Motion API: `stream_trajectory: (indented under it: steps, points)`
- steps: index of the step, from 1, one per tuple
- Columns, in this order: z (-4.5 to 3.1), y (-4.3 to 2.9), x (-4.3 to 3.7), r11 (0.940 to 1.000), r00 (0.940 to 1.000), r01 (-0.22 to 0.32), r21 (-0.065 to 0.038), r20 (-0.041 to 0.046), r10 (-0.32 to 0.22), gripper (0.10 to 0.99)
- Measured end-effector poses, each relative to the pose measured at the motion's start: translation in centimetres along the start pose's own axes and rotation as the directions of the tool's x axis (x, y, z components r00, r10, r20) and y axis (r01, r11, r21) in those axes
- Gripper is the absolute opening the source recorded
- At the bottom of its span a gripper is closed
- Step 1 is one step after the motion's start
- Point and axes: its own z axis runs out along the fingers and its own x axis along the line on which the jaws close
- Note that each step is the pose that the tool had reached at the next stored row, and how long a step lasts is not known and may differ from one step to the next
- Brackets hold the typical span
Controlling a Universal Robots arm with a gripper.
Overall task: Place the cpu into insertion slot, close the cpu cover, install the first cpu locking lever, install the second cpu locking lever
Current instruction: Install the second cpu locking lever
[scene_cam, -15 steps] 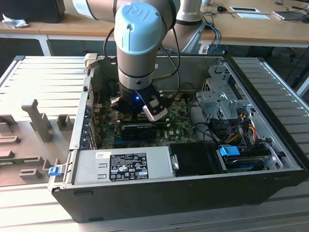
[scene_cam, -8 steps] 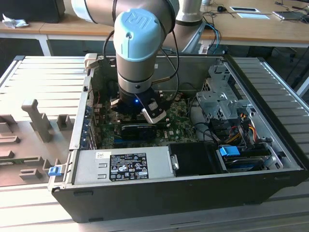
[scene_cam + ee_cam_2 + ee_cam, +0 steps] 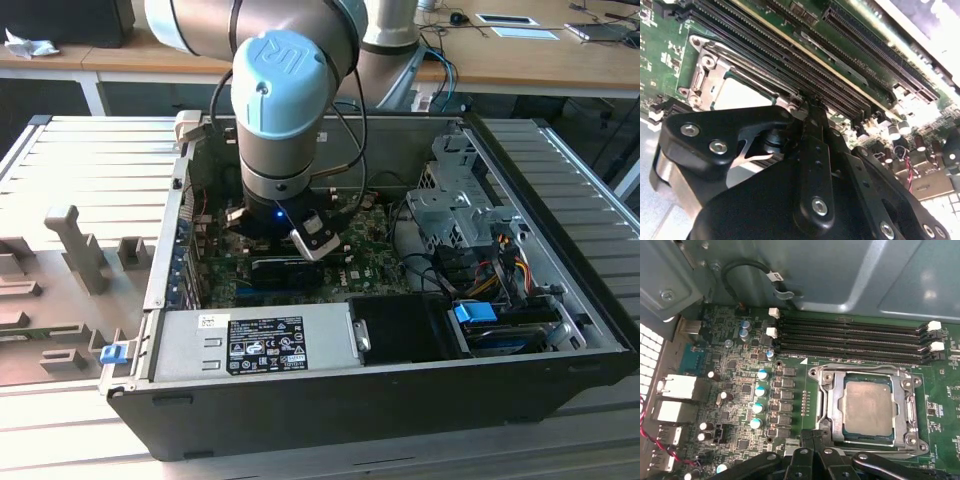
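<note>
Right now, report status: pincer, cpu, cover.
Pincer low at socket edge, shut, empty. Cpu seated in insertion slot. Cpu cover down over it. Nothing in the way.

A: Support surface? 
B: Ribbed grey metal table [image 3: 80, 160], slats running lengthwise.
A: What rests on it?
B: Open black computer case [image 3: 330, 410], lying on its side, near the middle. Towards the exterior view's left, a grey fixture tray [image 3: 40, 300] with upright blocks, just beside the case. A small blue clip [image 3: 112, 352] sits at the tray's edge, next to the case's corner.
</note>
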Motion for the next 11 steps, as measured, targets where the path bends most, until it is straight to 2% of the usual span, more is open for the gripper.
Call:
stream_trajectory:
  steps: [3,4,8,11]
  points:
    - [-1.66,0.53,0.03,1.0000,1.0000,0.000,0.001,-0.0004,0.000,0.106]
    - [-1.95,0.63,0.03,1.0000,1.0000,0.000,0.001,-0.0006,0.000,0.106]
    - [-2.72,0.88,0.02,1.0000,1.0000,0.000,0.001,-0.0006,0.000,0.106]
    - [-2.96,0.96,0.01,1.0000,1.0000,0.000,0.000,-0.0005,0.000,0.106]
